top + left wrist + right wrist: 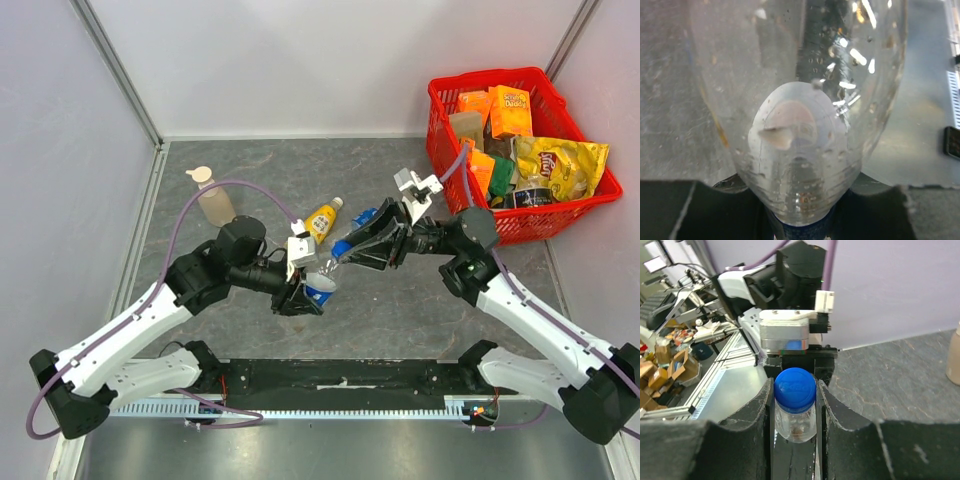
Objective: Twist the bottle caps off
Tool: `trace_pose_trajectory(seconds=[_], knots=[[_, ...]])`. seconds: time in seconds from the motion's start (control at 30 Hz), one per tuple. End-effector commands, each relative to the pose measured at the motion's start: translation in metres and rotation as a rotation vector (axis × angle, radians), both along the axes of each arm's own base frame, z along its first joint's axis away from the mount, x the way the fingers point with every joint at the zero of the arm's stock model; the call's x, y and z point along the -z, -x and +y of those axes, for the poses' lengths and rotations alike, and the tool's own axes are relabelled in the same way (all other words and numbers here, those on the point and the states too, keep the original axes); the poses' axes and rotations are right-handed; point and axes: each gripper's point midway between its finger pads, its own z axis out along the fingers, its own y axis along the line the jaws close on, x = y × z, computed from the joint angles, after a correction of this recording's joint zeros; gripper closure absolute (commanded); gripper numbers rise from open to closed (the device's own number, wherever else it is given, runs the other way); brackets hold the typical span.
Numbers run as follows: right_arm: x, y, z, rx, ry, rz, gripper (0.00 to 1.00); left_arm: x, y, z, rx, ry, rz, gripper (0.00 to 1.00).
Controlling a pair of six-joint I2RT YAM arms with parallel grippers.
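Grey worktop sits between plain white walls, with a red basket of snacks in the far right corner. Near the middle, the left end effector is closed around a clear bottle with a blue label. It holds the bottle tipped over on its side. The right end effector is almost closed, and its two fingers hug the blue cap of that bottle from both sides. A yellow juice bottle lies just behind them, and nothing holds it.

Things could go wrong when the cap gets turned. If the left grip is too soft, the whole bottle may spin with the cap. If the fingers slip on the smooth cap, it will not come loose. Drops show inside the bottle, so a little could spill once the cap is off.
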Motion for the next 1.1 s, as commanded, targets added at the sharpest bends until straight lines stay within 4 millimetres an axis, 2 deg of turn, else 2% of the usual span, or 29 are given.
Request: trace_pose_trajectory(seconds=[0.0,0.27,0.4,0.53,0.8,0.83,1.0,1.07], knots=[[-0.041,0.041,-0.016,-0.114,-0.119,-0.184,1.00,-0.015,0.028,-0.005,0.188,0.065,0.033,0.85],[-0.053,0.060,-0.025,-0.156,-0.154,-0.245,1.00,-0.028,0.045,-0.009,0.305,0.119,0.099,0.85],[-0.056,0.061,-0.026,-0.148,-0.160,-0.245,0.94,-0.027,0.044,-0.010,0.293,0.111,0.097,0.86],[-0.058,0.054,-0.026,-0.097,-0.156,-0.230,0.72,-0.020,0.036,-0.009,0.243,0.086,0.073,0.86],[-0.073,0.040,-0.034,0.060,-0.162,-0.243,0.05,0.004,0.011,-0.003,0.092,-0.004,0.021,0.86],[-0.075,0.038,-0.034,0.074,-0.164,-0.241,0.02,0.007,0.009,-0.002,0.077,-0.015,0.015,0.86],[-0.076,0.021,-0.033,0.157,-0.149,-0.201,0.02,0.020,-0.006,0.003,-0.007,-0.069,-0.017,0.86],[-0.070,0.007,-0.030,0.207,-0.116,-0.147,0.02,0.026,-0.013,0.006,-0.046,-0.096,-0.027,0.86]])
